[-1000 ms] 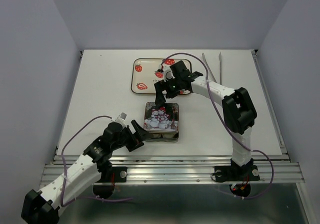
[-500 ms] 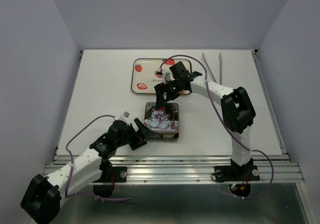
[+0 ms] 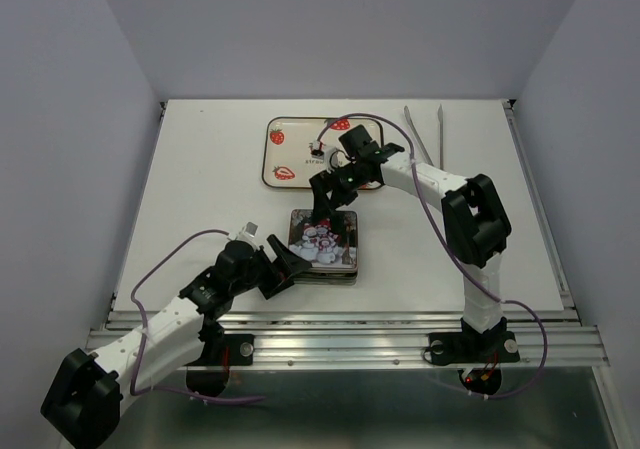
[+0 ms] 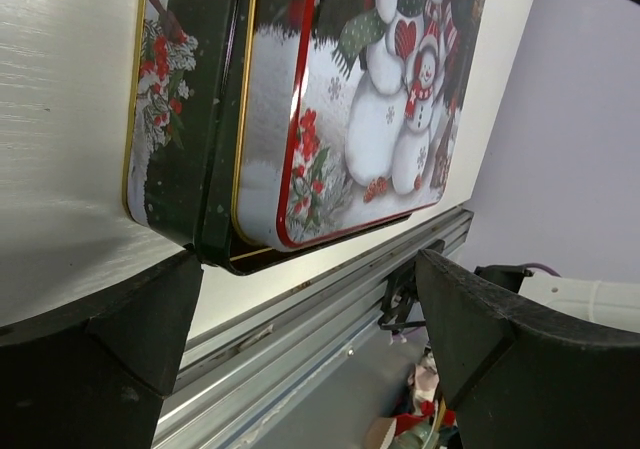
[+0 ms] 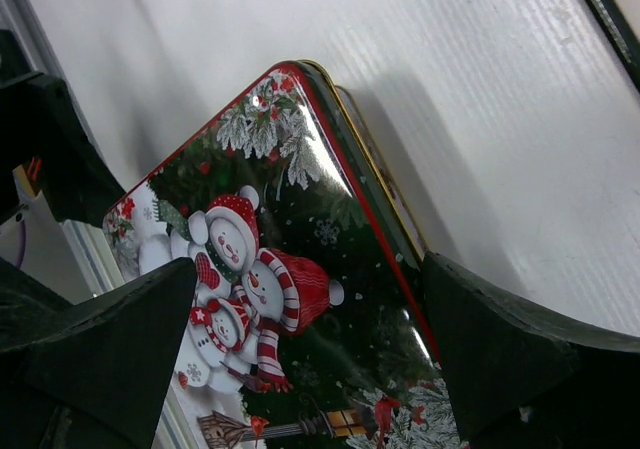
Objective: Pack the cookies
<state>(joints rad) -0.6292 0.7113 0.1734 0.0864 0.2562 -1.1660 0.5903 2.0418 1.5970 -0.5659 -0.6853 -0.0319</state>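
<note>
The white surface [image 3: 200,189] carries a square dark-green metal tin [image 3: 323,241], printed with snowmen inside a red border, in the middle near the arms. A cream rectangular tray [image 3: 283,139] with printed red strawberries lies just beyond it. A pair of thin metal tongs [image 3: 425,134] lies well apart at the far right.

The coming move turns on the tin lying between the two arms. The left claw [image 3: 283,266] faces its near-left corner, so the tin is ahead of it and to its right. The right claw [image 3: 332,207] hangs over the far edge, so the tin is below it and towards the bases. Both claws gape wide and hold nothing; each wrist view shows the tin's lid framed between its own two dark fingers. Both are near the tin; the left one looks the closer to it. Whether either touches the metal I cannot tell.

The tin is nearly square, so it has no real long axis. Its sides run roughly along the surface's edges, turned a little.

The snowman lid [image 4: 350,109] is on, its gold-edged wall showing in the left wrist view. Whether it is pressed fully home is unclear.

No small round orange-yellow cookies show anywhere, and none on the tray. My guess is that they lie under the lid, so packing looks close to done.
</note>
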